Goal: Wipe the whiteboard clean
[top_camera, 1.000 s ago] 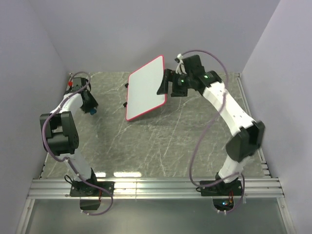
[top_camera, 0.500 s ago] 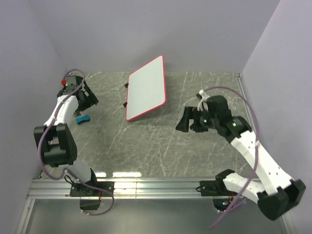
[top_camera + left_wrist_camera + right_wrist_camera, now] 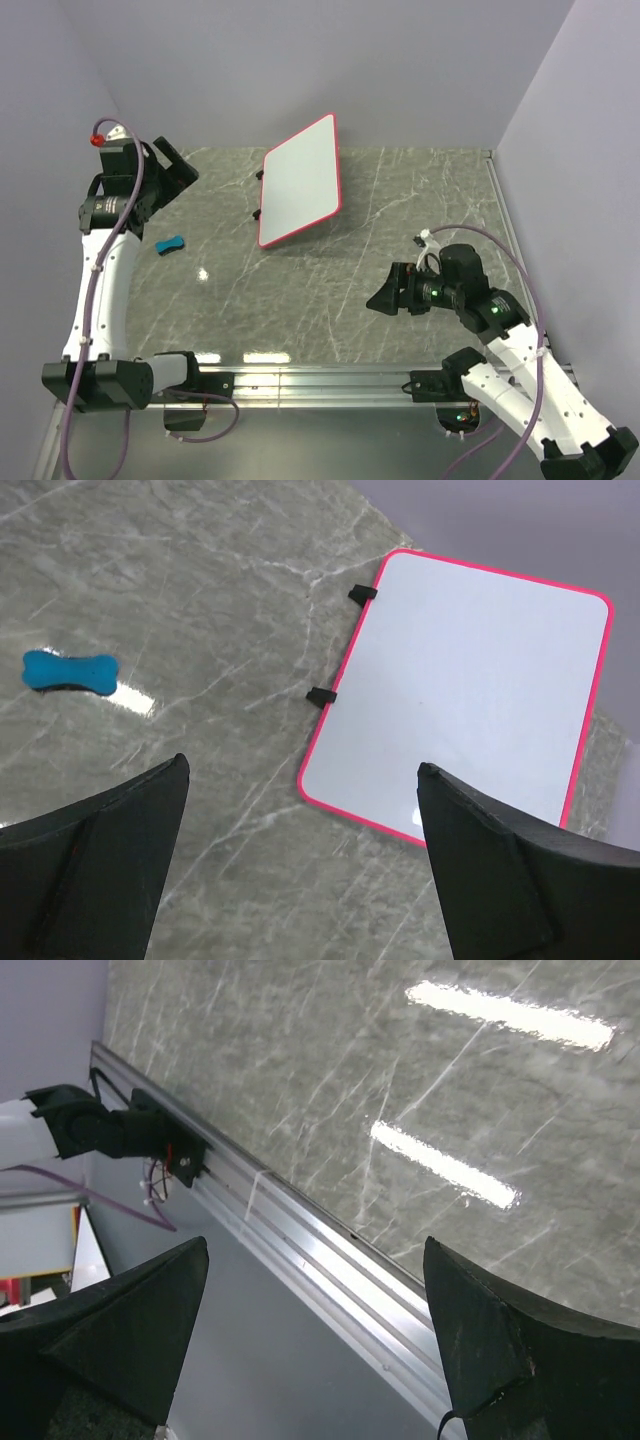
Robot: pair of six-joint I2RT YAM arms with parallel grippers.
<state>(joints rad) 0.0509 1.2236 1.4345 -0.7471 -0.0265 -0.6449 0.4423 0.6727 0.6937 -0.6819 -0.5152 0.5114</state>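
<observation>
Whiteboard (image 3: 300,182) sits at the far middle of the table (image 3: 330,290). Its face reads clean in my overhead and left wrist views, with no red marks I can find. Blue eraser (image 3: 171,243) lies alone, well to its left. Left gripper (image 3: 172,165) is spread wide, empty and raised. Right gripper (image 3: 385,296) is spread and empty, near its base. I judge the wiping done; only parking the arms is left.

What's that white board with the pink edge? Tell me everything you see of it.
The whiteboard is a small rectangle with a pink-red rim and rounded corners, seemingly plastic. Two small black feet stick out from one long edge. Its white face looks clean, with no marks. It sits askew on the grey marbled table, near the far wall. Nothing touches it.
</observation>
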